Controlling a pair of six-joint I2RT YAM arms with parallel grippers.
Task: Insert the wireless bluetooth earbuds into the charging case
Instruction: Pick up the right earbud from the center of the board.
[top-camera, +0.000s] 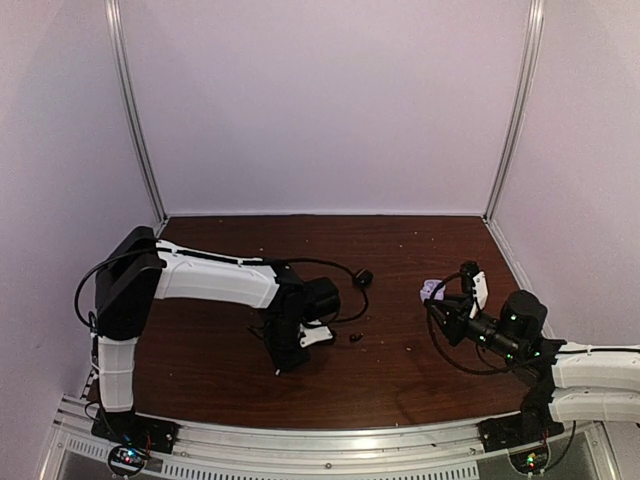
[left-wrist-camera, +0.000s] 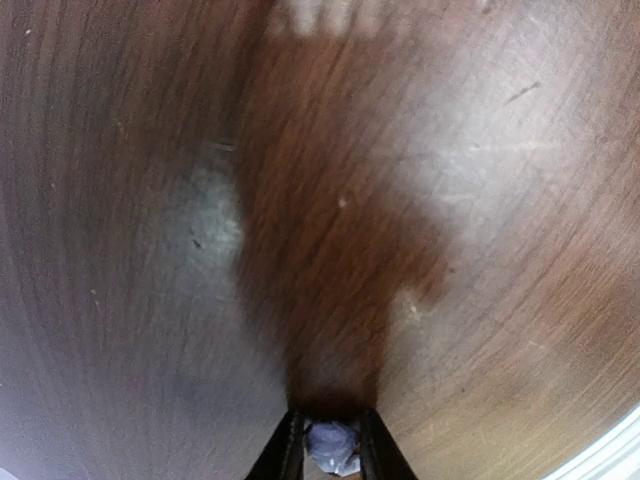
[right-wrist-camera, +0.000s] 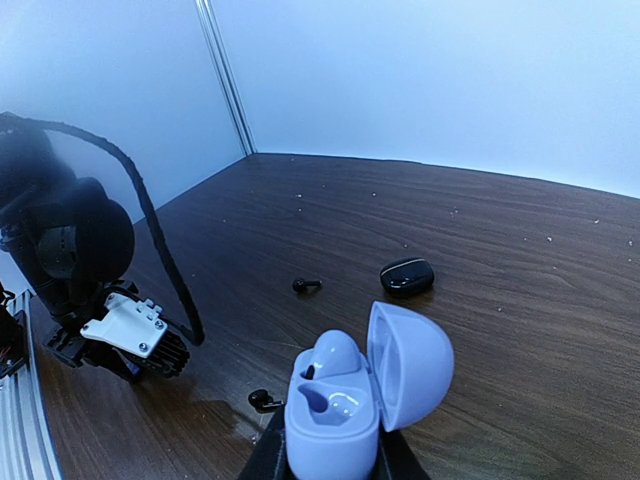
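Far left: left end effector (left-wrist-camera: 330, 452) aimed down at the dark wood bench (left-wrist-camera: 480, 200), fingers (left-wrist-camera: 280, 455) drawn in on a pale earbud (left-wrist-camera: 330, 440). Earbud blurred, only partly in sight at the bottom edge of the left wrist view. Cannot tell whether touching the bench or hanging just above it. Seen from above, near the middle of the bench, well apart from the pale charging case (top-camera: 432, 290).

Further right, loose on the bench: one black earbud (right-wrist-camera: 263, 400), just beside the left end effector and between it and the right one. Behind that, a second black earbud (right-wrist-camera: 305, 285). Right of and just beyond it, a shut black case (right-wrist-camera: 407, 277), near the second black earbud and touching neither.

At the right: right end effector (right-wrist-camera: 330, 465) clamped on the base of the pale charging case, one finger on each side. Lid (right-wrist-camera: 412, 362) swung open and standing up on the case's right side. In the rear well, a rounded pale shape, seemingly a second pale earbud (right-wrist-camera: 335, 352); hollow of the front well showing. Held earbud and open case apart, with the first black earbud lying between.
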